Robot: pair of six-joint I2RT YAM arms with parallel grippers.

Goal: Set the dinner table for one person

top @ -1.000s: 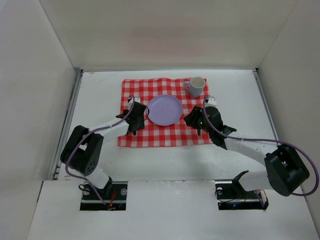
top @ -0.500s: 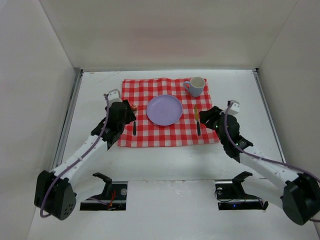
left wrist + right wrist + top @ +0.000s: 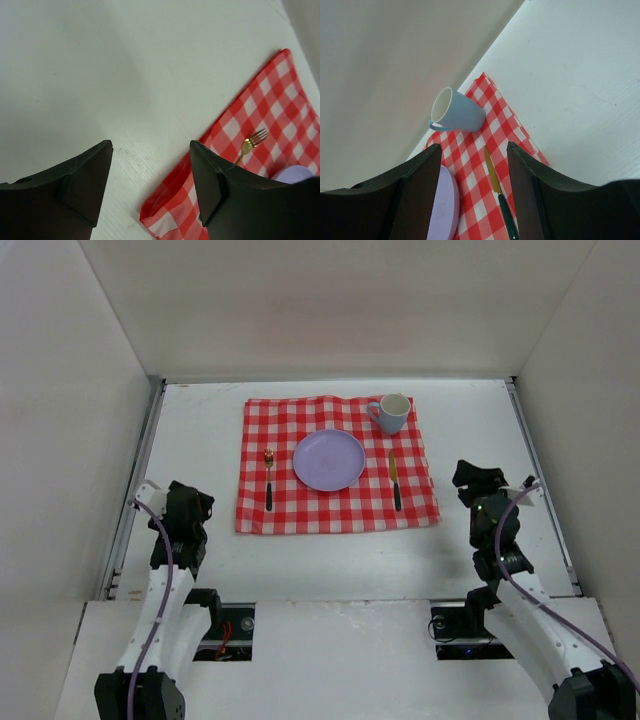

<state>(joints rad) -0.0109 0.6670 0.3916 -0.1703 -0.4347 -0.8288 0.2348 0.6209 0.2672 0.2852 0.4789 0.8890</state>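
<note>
A red-and-white checked cloth (image 3: 335, 510) lies on the white dinner table (image 3: 330, 560). On it a purple plate (image 3: 328, 460) sits in the middle, with a gold fork (image 3: 268, 480) to its left and a gold knife with a dark handle (image 3: 395, 480) to its right. A light-blue mug (image 3: 392, 412) stands at the cloth's far right corner. My left gripper (image 3: 192, 500) is open and empty, off the cloth to the left. My right gripper (image 3: 470, 478) hangs open and empty just right of the cloth. The left wrist view shows the left gripper (image 3: 150, 145), the cloth's near corner (image 3: 172, 200) and the fork (image 3: 250, 142). The right gripper (image 3: 474, 146) frames the knife (image 3: 495, 180), mug (image 3: 462, 112) and plate (image 3: 445, 205).
White wall panels (image 3: 300, 310) close the table on three sides. A metal rail (image 3: 135, 490) runs along the left edge. Both arm bases (image 3: 470, 625) sit at the near edge.
Both arms have pulled back from beside the plate toward the near outer sides. The fork and knife stay lying on the cloth. Both pairs of jaws have spread wider.
</note>
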